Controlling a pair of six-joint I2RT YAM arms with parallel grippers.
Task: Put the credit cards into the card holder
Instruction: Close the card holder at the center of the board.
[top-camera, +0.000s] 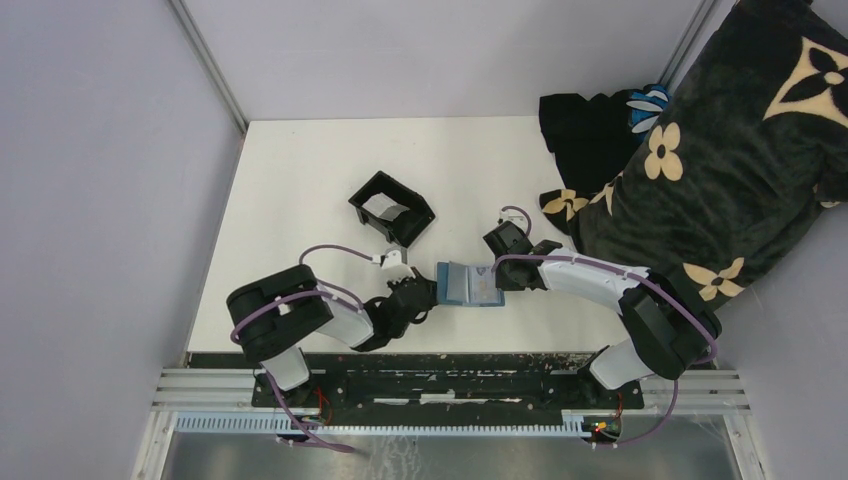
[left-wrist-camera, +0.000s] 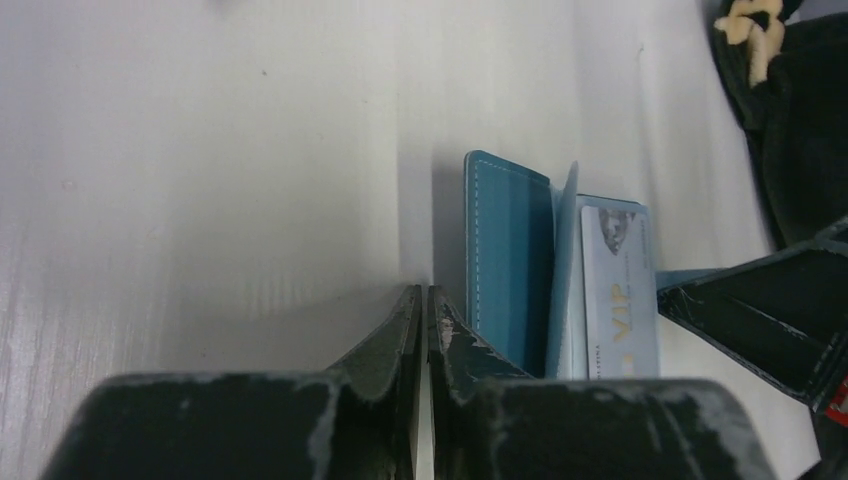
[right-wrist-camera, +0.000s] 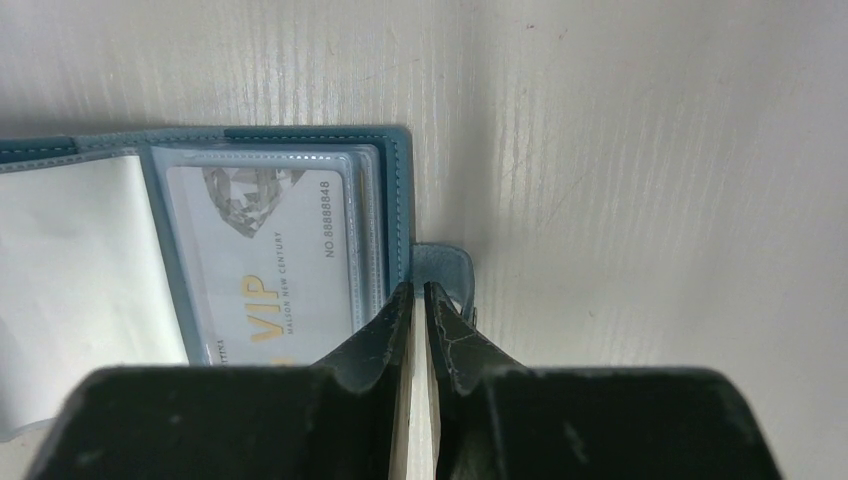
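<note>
1. Lying open on the white table (top-camera: 300, 180), the teal card holder (top-camera: 468, 285) sits between both grippers, close to the near edge.
2. One pale VIP credit card (right-wrist-camera: 265, 260) already sits in a clear sleeve. Something pale, perhaps another card, shows in the black box (top-camera: 418, 222), so the task looks partly done.
3. The left gripper (left-wrist-camera: 421, 300) and right gripper (right-wrist-camera: 420, 295) have jaws nearly together, the left holding nothing, the right holding the card holder's clasp tab.
4. Both wrist views show the clasp tab (right-wrist-camera: 445, 268); only the overhead view shows the box.

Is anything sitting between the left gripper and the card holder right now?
Nothing visible. The left gripper, shut, is right beside the open card holder, with only table surface between them.
</note>
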